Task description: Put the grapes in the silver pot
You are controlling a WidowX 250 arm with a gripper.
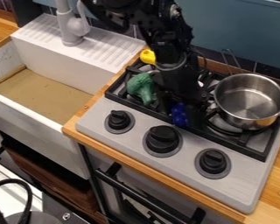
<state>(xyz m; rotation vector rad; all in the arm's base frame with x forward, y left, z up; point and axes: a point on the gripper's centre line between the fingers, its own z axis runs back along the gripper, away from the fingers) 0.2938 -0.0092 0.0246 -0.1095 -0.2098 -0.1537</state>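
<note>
While one round, shiny metal pot (248, 99) sat on the stove (243, 183), one gripper (182, 113) hung by one bumpy grape bunch (178, 116), open or closed I couldn't tell.

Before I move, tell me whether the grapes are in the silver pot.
No, the blue grapes show outside the pot, near the middle knob.

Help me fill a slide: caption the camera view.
Robot arm over the stove, blue grapes at its end effector, silver pot alongside.
</note>
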